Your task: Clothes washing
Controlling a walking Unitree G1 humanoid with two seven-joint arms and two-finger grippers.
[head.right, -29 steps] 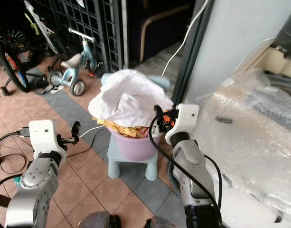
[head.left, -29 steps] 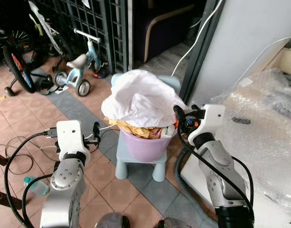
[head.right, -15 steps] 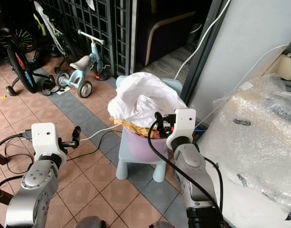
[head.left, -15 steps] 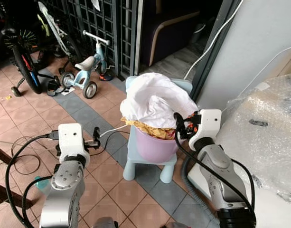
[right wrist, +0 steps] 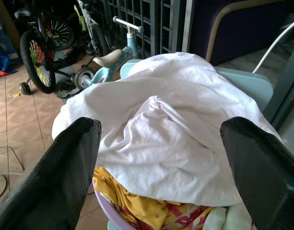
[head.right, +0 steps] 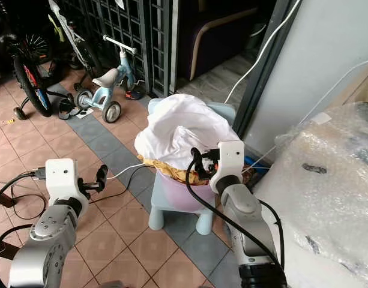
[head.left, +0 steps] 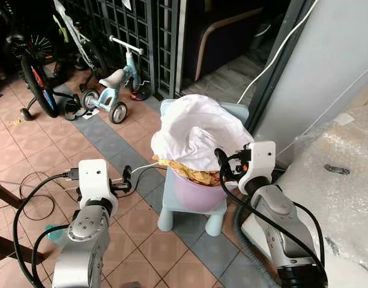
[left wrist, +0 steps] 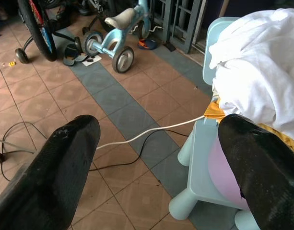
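One lilac basin [head.left: 199,193] of laundry sits on one blue stool [head.left: 171,207]. The right gripper [head.left: 221,168], fingers wide, nears it; the left gripper [head.left: 127,177] hovers wide, well left.

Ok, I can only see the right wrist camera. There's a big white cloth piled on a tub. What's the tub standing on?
Observer: The purple tub stands on a small light-blue stool.
Operator: Where's my other hand?
Observer: The left gripper is open, out to the left of the stool, above the floor tiles and holding nothing.
Operator: Is anything on the other side?
Observer: Yes, something big covered in bubble wrap sits just right of the stool.
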